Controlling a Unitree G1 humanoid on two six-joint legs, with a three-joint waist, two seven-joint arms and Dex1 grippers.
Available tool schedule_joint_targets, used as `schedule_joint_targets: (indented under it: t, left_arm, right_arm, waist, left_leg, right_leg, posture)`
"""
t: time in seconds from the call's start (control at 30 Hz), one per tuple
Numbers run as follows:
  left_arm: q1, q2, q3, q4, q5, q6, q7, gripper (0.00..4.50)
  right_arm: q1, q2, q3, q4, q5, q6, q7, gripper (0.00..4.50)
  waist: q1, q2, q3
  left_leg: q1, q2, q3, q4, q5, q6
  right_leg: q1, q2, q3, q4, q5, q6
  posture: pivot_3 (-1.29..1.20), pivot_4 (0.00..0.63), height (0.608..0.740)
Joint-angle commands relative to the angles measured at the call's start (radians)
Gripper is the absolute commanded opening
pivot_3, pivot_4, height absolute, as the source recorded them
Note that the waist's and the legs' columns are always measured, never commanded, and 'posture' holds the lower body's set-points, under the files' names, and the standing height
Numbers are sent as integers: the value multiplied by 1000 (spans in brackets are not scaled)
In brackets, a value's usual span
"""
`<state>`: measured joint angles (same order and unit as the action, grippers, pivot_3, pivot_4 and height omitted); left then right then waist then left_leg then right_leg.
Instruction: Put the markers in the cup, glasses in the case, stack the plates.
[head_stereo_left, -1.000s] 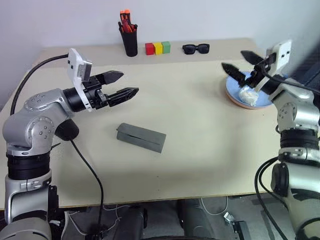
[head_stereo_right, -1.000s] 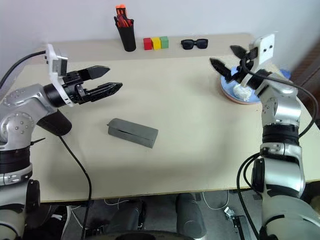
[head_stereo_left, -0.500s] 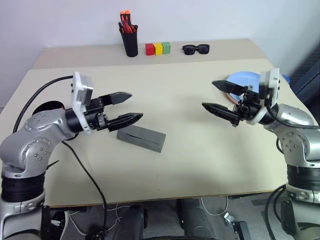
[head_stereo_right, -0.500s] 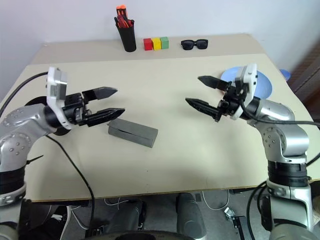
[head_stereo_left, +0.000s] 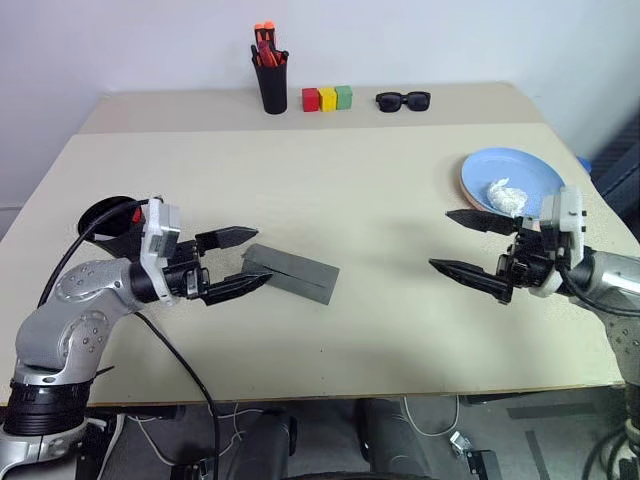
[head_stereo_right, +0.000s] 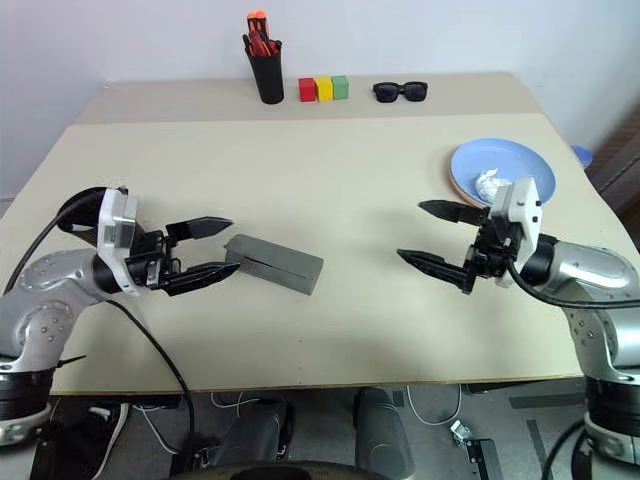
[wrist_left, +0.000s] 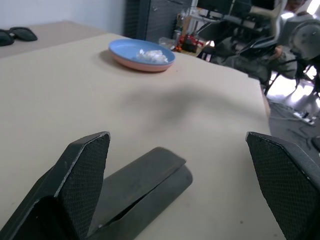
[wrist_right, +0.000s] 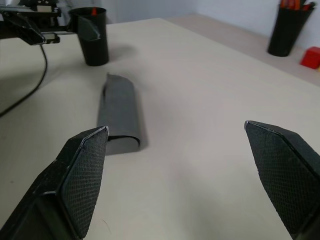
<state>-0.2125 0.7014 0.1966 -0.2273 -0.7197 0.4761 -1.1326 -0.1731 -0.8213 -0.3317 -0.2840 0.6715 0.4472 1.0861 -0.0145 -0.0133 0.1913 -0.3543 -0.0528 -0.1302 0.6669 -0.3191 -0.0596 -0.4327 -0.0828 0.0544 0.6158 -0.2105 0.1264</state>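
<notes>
The grey case (head_stereo_left: 290, 272) lies with its lid down, left of the table's middle. My left gripper (head_stereo_left: 262, 256) is open, with its fingertips at the case's left end. The black cup (wrist_right: 95, 37) stands at the left edge behind that arm, and a red marker tip (wrist_right: 93, 10) pokes above its rim. At the right, the light blue plate (head_stereo_left: 520, 165) rests on the pink plate (wrist_left: 131, 61). My right gripper (head_stereo_left: 440, 239) is open and empty, low over bare table, nearer to me than the plates. The glasses are in plain view.
A white crumpled wad (head_stereo_left: 505, 194) lies on the blue plate. Along the back edge stand a black pen holder (head_stereo_left: 271, 85) with red and orange pens, three coloured blocks (head_stereo_left: 328, 98) and black sunglasses (head_stereo_left: 403, 100). A black cable (head_stereo_left: 170, 350) trails from my left arm.
Both arms sank and drew back toward me. The right gripper left the plates for the table's middle right; the left dropped to the case's end. Both stayed open. The view shifted slightly.
</notes>
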Motion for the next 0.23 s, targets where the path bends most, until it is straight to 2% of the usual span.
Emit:
schedule_joint_targets:
  t: [0.03, 0.23]
  left_arm:
    - [3, -7, 8, 45, 39, -87, -32, 4500]
    - [38, 25, 59, 160, 86, -212, -103, 4500]
  right_arm:
    - [-15, -14, -22, -30, 13, -15, -1, 4453]
    - [36, -35, -51, -13, -7, -42, 23, 4453]
  waist:
    - [-1, 0, 0]
    - [1, 0, 0]
  left_leg:
    - [0, 0, 0, 0, 0, 0]
    - [-1, 0, 0, 0, 0, 0]
  right_leg:
    - [0, 0, 0, 0, 0, 0]
    - [0, 0, 0, -1, 0, 0]
  posture:
    - [0, 150, 740]
    - [0, 150, 740]
